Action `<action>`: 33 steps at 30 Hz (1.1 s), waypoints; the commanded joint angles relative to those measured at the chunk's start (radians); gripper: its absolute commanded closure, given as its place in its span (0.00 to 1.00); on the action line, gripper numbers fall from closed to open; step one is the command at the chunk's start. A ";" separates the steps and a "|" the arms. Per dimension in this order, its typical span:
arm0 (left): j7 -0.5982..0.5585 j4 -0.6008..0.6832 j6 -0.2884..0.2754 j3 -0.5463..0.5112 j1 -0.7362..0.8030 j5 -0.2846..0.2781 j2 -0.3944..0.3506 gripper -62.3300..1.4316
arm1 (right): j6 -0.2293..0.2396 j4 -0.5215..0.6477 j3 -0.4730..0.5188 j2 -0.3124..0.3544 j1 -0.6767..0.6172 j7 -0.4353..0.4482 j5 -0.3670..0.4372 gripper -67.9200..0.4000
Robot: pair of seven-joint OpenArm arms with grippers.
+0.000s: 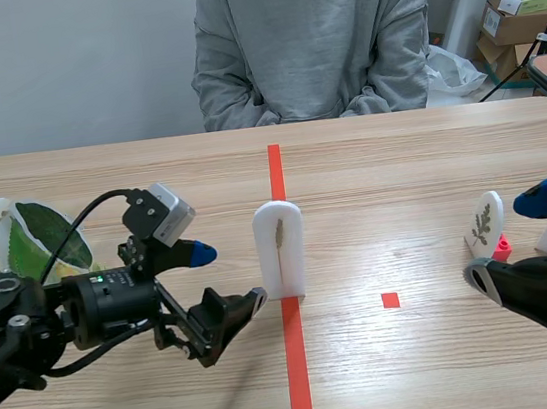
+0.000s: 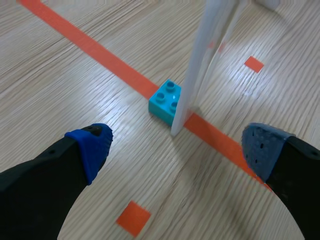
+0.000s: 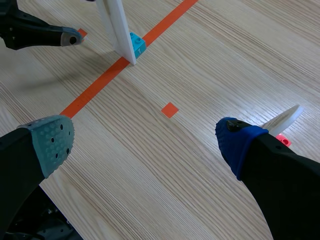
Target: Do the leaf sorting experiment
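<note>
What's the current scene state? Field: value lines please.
left gripper: open, short of the centre card
right gripper: open, beside the small leaf card
centre card: upright on tape line, teal block at its base
small leaf card: upright, pink block at its base
green leaf card: upright, far left of scene view
person: seated opposite the robot

Left arm [image 1: 96, 309] black, jointed; thin black cable [image 1: 92, 204] loops above; white-grey wrist camera [image 1: 168, 214]; small green lights [image 1: 102, 279]. Dotted pads [image 3: 50, 142]: blue, grey-green.
</note>
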 commanded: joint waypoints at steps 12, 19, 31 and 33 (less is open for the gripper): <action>-0.059 -0.075 0.052 0.005 -0.029 0.081 0.148 0.16 | 0.008 0.013 0.005 0.012 0.007 0.022 0.014 0.15; -0.075 -0.104 0.079 0.005 -0.031 0.089 0.178 0.16 | 0.008 0.013 0.005 0.012 0.007 0.023 0.014 0.15; -0.080 -0.105 0.078 0.005 -0.031 0.087 0.183 0.34 | 0.008 0.013 0.005 0.012 0.007 0.023 0.014 0.15; -0.083 -0.105 0.078 0.005 -0.031 0.087 0.183 0.38 | 0.008 0.013 0.005 0.012 0.007 0.023 0.014 0.15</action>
